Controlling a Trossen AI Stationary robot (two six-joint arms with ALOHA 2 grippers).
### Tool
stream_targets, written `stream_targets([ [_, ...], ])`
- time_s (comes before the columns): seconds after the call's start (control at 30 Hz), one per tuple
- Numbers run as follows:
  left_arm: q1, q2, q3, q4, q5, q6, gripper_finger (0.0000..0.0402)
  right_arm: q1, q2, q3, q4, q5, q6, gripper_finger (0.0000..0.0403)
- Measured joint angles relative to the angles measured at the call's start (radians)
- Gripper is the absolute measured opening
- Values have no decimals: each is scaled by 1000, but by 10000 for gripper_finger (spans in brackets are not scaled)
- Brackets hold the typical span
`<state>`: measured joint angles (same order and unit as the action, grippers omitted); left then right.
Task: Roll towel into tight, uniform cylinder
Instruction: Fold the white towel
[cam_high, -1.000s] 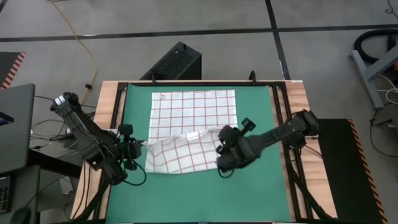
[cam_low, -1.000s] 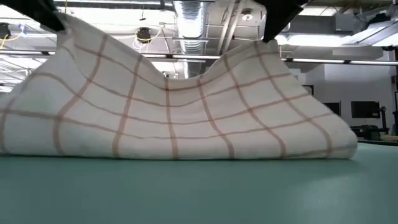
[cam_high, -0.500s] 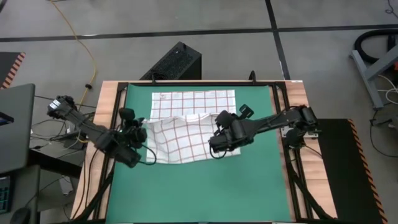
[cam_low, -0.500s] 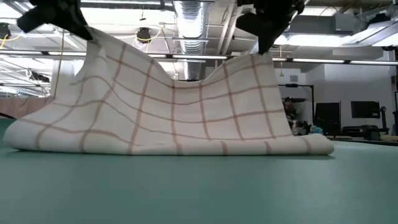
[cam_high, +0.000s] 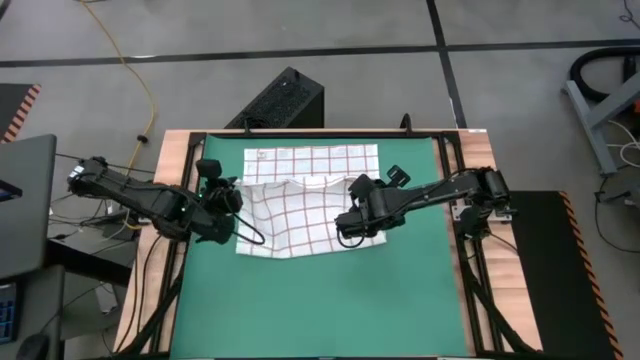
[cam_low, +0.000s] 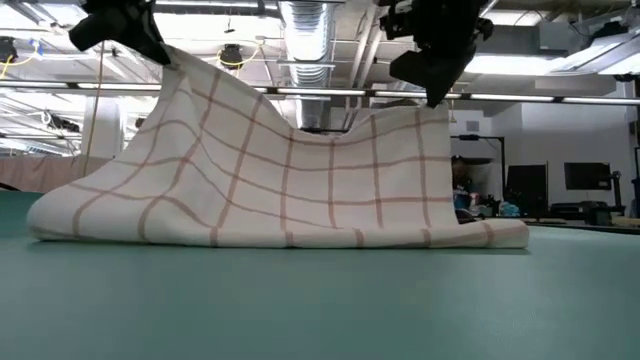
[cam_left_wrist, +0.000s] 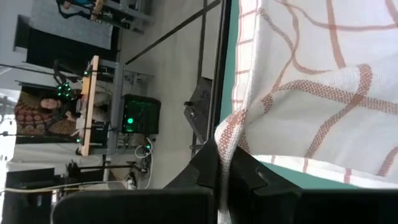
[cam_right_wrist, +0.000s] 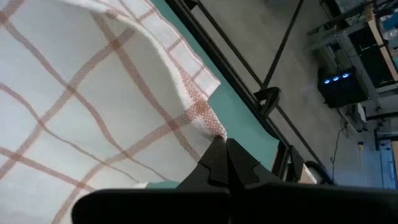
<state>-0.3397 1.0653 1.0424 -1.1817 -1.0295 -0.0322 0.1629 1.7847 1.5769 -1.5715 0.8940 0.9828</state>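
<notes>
The towel (cam_high: 310, 160), white with red-brown checks, lies on the green mat (cam_high: 300, 300). Its far part lies flat. Its near part (cam_high: 295, 220) is raised and doubled over toward the far edge. The fold (cam_low: 280, 235) rests on the mat. My left gripper (cam_high: 233, 200) is shut on the raised edge's left corner. My right gripper (cam_high: 350, 218) is shut on its right corner. In the low view the cloth hangs between the left gripper (cam_low: 160, 50) and the right gripper (cam_low: 432, 95) and sags in the middle (cam_low: 320, 135). My left gripper pinches the towel's left corner (cam_left_wrist: 227, 134) between its two fingers, on the hemmed edge. The corner is lifted clear and the cloth slopes down to the fold on the mat. My right gripper pinches the towel's right corner (cam_right_wrist: 210, 121) between its two fingers, right at the tip. The corner is lifted clear and the cloth hangs below it to the mat, slack between the two grippers.
The mat has bare room on the near side (cam_high: 320, 310) and to the right of the towel (cam_high: 415, 250). Wooden table rims (cam_high: 170, 170) and black frame rails border the mat. A black box (cam_high: 283, 100) stands on the floor beyond the far edge.
Both grippers have gone toward the table's far edge, still shut on the towel's corners. The raised near part has been carried over the flat far part. The fold on the mat has moved farther away, and the far part has stayed where it was.
</notes>
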Motion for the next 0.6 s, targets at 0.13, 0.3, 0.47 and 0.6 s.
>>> stream_targets([
  [0.13, 45, 0, -4, 68, 37, 100, 0, 13, -1, -1, 1, 21, 10, 0],
  [0.3, 116, -21, -75, 161, 59, 196, 0, -5, -8, -1, 1, 46, 11, 0],
  [0.47, 205, -71, -172, 289, 96, 310, 0, -68, -8, -1, 0, 74, 1, 0],
  [0.6, 287, -110, -222, 383, 131, 411, 0, -120, -8, -1, 1, 75, -46, 0],
])
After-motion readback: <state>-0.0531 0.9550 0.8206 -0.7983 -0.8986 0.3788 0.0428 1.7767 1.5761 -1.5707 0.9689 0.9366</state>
